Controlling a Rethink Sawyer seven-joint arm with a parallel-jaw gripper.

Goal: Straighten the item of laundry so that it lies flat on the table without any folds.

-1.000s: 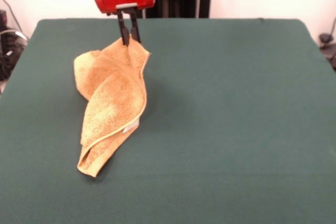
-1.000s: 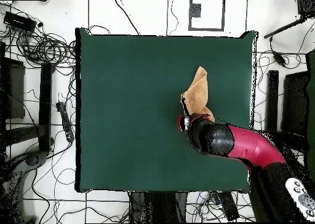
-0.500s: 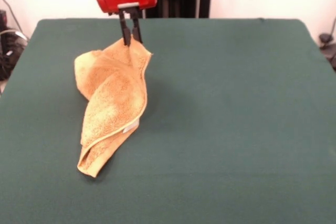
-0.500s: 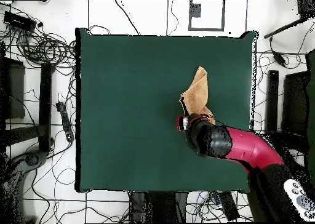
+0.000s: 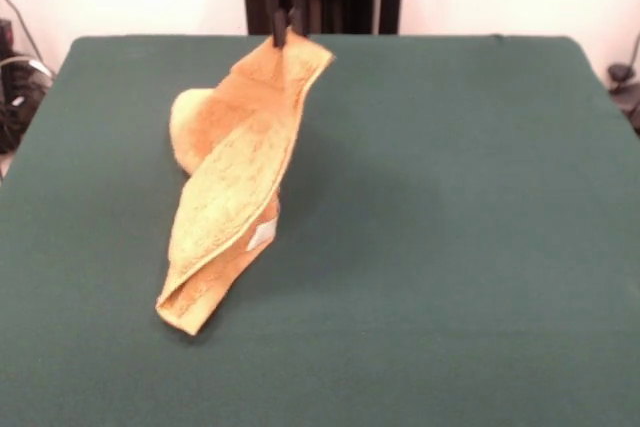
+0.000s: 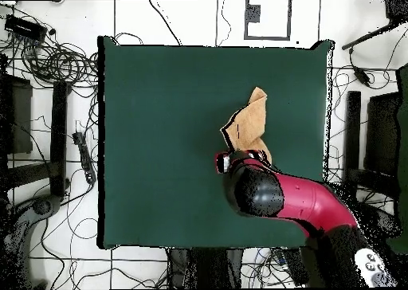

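The towel [image 5: 235, 182] is soft and floppy, so it bends and sags wherever nothing holds it up. It hangs folded over itself on the left half of the green table [image 5: 450, 207], low end resting there. The gripper [image 5: 281, 17] pinches its top corner tight; pulling that corner away should open the fold.

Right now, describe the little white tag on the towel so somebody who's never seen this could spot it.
Start at the green table, then the orange towel hanging from the gripper. The white tag sits on the towel's lower edge, the only white patch on the cloth.
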